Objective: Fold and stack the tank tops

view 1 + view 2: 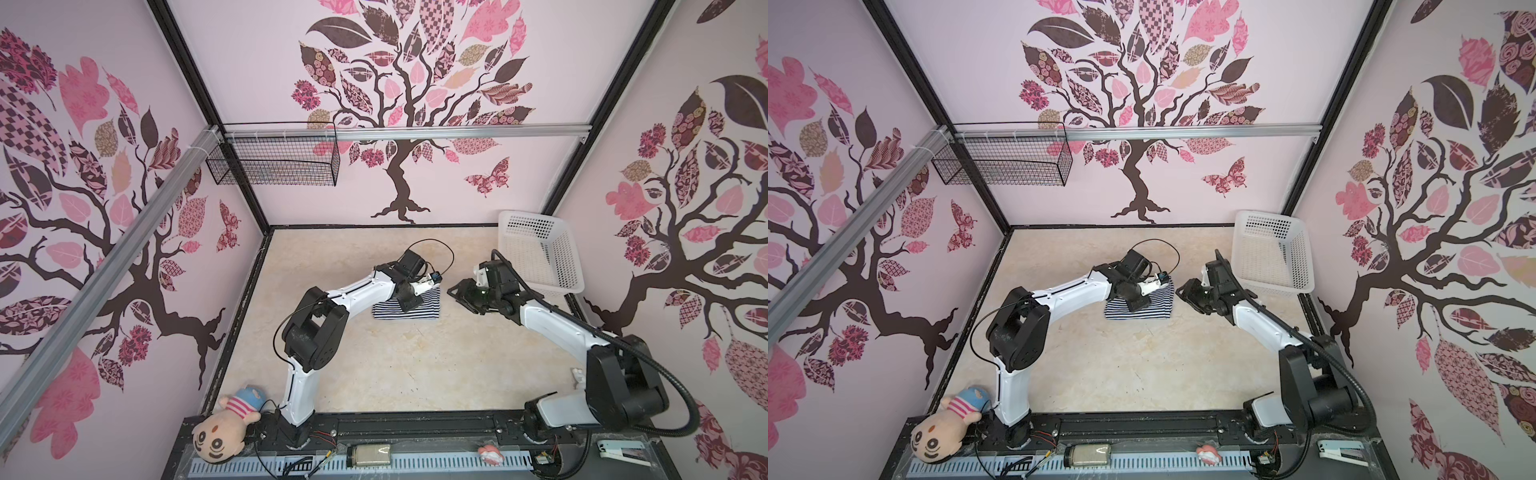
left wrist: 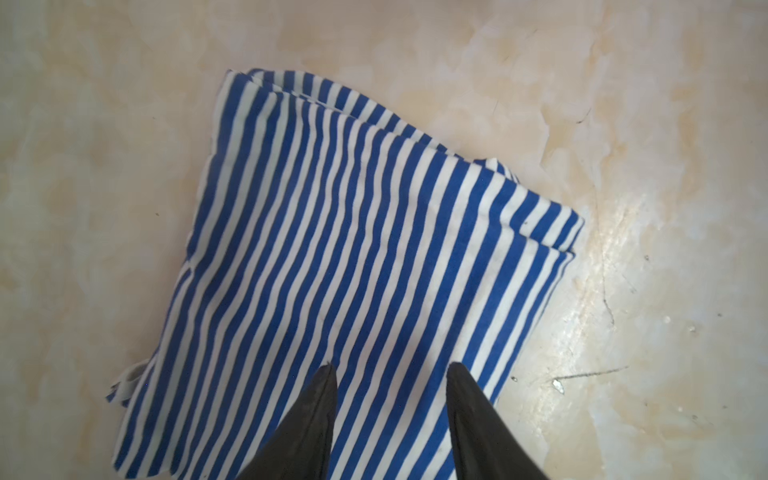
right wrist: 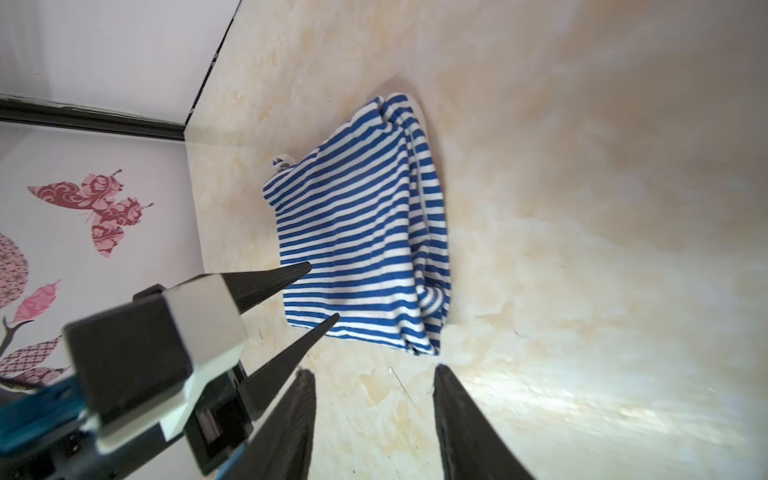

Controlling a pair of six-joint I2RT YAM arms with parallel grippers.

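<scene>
The tank tops (image 1: 430, 306) (image 1: 1160, 311) lie as one folded blue-and-white striped pile near the middle of the table; I cannot tell how many are in it. In the left wrist view the pile (image 2: 353, 249) shows layered edges and a white strap loop at one corner. My left gripper (image 1: 405, 309) (image 1: 1136, 308) (image 2: 392, 365) hovers just over the pile, open, with nothing between its fingers. My right gripper (image 1: 454, 293) (image 1: 1181, 291) (image 3: 373, 370) is open over bare table just right of the pile (image 3: 361, 232). The left gripper (image 3: 324, 290) also shows in the right wrist view.
A white perforated basket (image 1: 536, 253) (image 1: 1273, 249) stands at the back right corner, close behind my right arm. A black wire basket (image 1: 274, 162) hangs on the back wall. A plush doll (image 1: 224, 428) lies at the front left, by the left arm's base.
</scene>
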